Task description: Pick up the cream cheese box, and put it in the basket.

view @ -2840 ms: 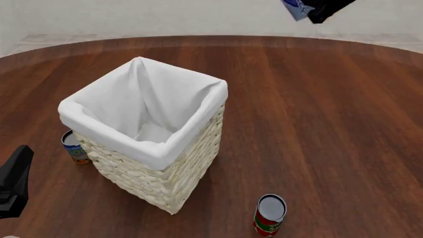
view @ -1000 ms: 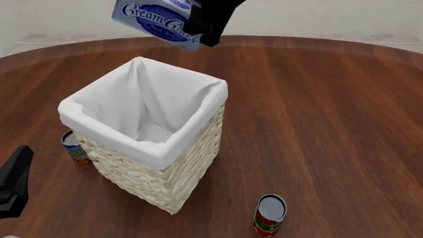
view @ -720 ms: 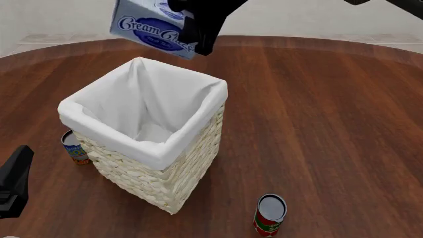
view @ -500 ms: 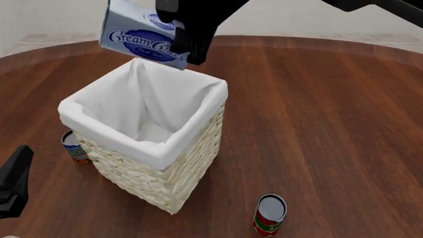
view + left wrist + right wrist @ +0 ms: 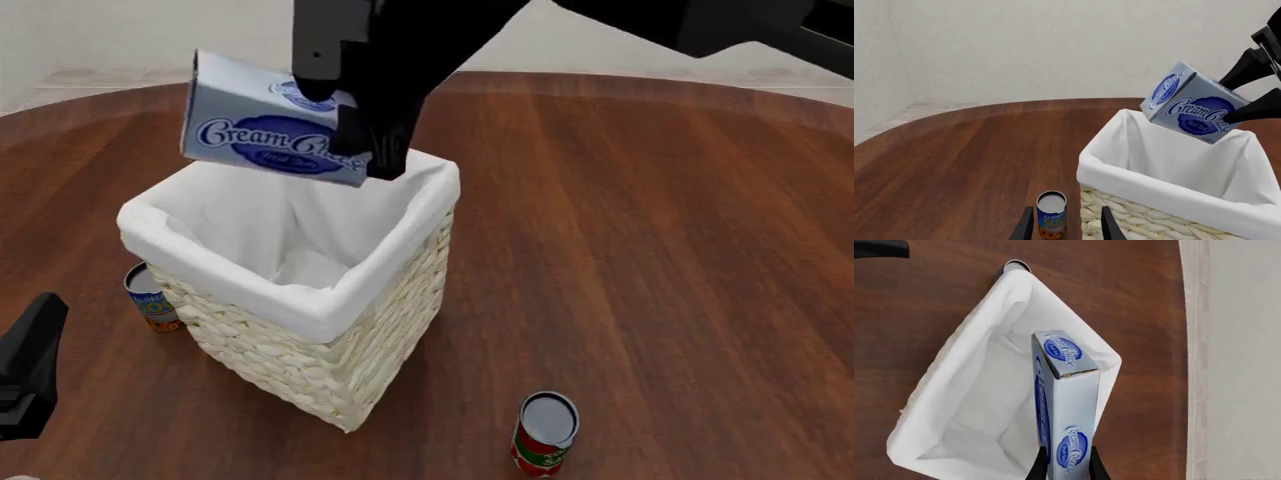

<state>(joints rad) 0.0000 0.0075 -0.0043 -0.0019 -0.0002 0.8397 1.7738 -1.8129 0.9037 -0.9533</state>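
The cream cheese box [image 5: 267,135], pale blue with a dark blue oval label, hangs tilted just above the open top of the basket [image 5: 334,330]. My right gripper [image 5: 350,112] is shut on the box's right end and comes in from above right. In the right wrist view the box [image 5: 1066,405] stands over the white liner of the basket [image 5: 961,390]. In the left wrist view the box [image 5: 1194,102] hovers over the basket's rim [image 5: 1154,182]. My left gripper [image 5: 1066,227] is open and empty, low at the front left, near a small can [image 5: 1051,214].
A blue-and-orange labelled can [image 5: 150,295] stands against the basket's left side. A red can [image 5: 545,432] stands at the front right. The wooden table [image 5: 667,250] stretches to the right of the basket. A pale wall runs behind the table.
My right gripper has carried the cream cheese box leftward and downward, from high at the back right to just above the basket's opening. The left arm has not moved.
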